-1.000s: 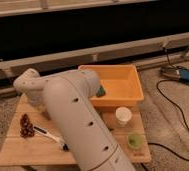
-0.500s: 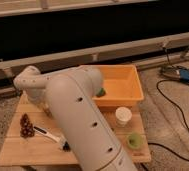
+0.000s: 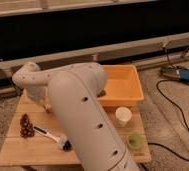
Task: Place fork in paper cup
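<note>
Big white arm crosses a wooden desk [image 3: 18, 150]; gripper [image 3: 47, 105] low at back left, state cannot tell. Paper cup [image 3: 123, 116] stands clear near right edge, before orange tray [image 3: 134, 76]; fork hidden

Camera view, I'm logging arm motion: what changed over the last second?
The arm swung toward the orange bin, now covering more of it. The gripper is partly visible at the back left, under the arm. The paper cup, brush and green disc stayed put.
</note>
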### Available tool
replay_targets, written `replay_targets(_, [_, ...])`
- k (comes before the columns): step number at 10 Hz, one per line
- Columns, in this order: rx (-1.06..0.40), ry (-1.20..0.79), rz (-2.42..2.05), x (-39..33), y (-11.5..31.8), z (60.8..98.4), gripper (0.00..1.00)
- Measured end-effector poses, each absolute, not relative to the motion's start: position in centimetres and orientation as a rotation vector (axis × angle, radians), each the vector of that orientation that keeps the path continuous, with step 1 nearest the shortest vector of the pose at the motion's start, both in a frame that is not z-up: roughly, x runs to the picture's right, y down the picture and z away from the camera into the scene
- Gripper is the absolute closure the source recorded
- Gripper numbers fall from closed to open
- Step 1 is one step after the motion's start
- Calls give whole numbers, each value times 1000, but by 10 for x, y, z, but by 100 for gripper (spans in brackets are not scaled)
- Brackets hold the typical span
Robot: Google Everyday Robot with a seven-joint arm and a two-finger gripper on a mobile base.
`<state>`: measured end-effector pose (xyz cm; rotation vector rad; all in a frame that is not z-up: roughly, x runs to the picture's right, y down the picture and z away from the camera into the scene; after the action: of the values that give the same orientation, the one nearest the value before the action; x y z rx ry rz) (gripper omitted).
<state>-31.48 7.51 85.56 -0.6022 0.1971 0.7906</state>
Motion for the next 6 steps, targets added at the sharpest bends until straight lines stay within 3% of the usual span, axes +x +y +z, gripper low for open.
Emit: replay_targets(6, [-583, 157, 912, -269, 66, 773, 100])
